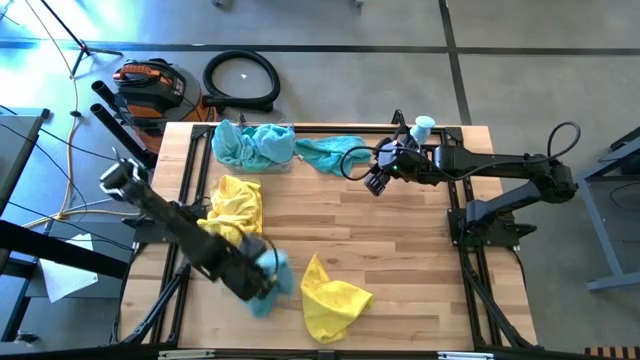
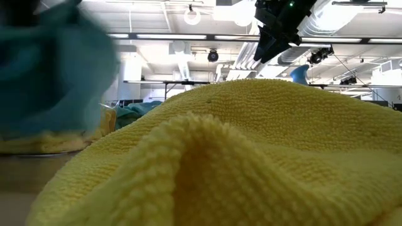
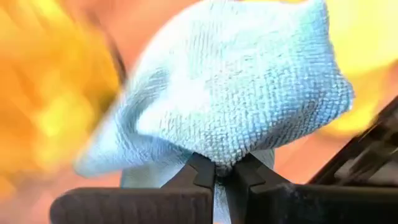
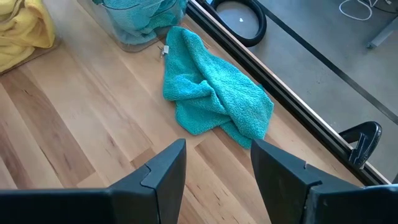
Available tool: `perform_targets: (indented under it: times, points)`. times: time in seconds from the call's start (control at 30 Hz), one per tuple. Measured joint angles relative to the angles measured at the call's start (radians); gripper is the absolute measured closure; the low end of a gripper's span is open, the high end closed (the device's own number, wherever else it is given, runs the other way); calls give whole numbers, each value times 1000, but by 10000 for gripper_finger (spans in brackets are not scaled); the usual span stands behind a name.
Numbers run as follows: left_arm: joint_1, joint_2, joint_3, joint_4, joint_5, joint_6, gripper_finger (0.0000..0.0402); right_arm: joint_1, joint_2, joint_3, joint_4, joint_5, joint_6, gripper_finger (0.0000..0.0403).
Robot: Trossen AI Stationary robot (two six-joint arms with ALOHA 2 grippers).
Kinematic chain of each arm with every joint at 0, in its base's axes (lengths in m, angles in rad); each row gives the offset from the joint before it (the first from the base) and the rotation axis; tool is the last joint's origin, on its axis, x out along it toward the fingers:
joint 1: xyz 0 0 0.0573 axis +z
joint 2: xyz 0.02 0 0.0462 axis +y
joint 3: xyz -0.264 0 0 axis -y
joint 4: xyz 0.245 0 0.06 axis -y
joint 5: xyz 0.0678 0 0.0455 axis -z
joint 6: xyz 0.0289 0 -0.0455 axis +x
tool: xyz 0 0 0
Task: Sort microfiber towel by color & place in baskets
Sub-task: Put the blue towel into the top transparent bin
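My left gripper [image 1: 268, 280] hovers near the table's near edge, shut on a teal towel [image 1: 272, 278] that fills the left wrist view [image 3: 230, 93] and blurs at the low view's left [image 2: 50, 63]. A loose yellow towel [image 1: 332, 298] lies on the wood beside it and fills the low view [image 2: 239, 157]. Yellow towels [image 1: 236, 205] are heaped at the left. The clear basket [image 1: 250, 147] at the far edge holds teal towels. Another teal towel [image 4: 214, 99] lies flat on the table right of that basket. My right gripper [image 1: 377, 183] hangs open above the table near this towel [image 1: 325, 152]. My left gripper pinches a bunched fold of the teal towel [image 3: 219, 163] between its two fingertips [image 3: 200, 171]. The rest of the cloth bulges out beyond the fingers. In the high view the towel hangs around the gripper; whether any part lies on the wood I cannot tell.
A white-and-blue bottle [image 1: 422, 127] stands at the far right corner behind my right arm. A black hose ring [image 1: 241, 78] and an orange tool [image 1: 148, 82] lie on the floor beyond the far edge. Bare wood [image 1: 400, 250] lies across the table's middle and right.
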Motion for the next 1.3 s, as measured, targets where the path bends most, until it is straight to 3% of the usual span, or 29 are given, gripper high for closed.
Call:
perform_targets:
  times: [0.2, 0.4, 0.7, 0.87, 0.97, 1.03, 1.17, 1.3]
  points:
    - [132, -172, 102, -137, -311, 267, 401, 0, 0, 0, 4, 0, 9, 224]
    - [429, -289, 133, -181, -388, 622, 401, 0, 0, 0, 4, 7, 27, 224]
    - [1029, -331, 139, -168, -389, 1173, 401, 0, 0, 0, 11, 61, 123, 224]
    - [1277, -316, 92, 61, -329, 1488, 401, 0, 0, 0, 11, 113, 192, 224]
    - [1388, -297, 65, 153, -193, 1604, 401, 0, 0, 0, 11, 142, 228, 224]
    - [1445, -278, 42, 111, -129, 1612, 401, 0, 0, 0, 11, 155, 256, 224]
    - [1513, -229, -17, -76, -75, 1560, 401, -3, 0, 0, 11, 178, 306, 224]
    - [1528, -157, -86, -35, -35, 1593, 401, -22, 0, 0, 11, 189, 344, 224]
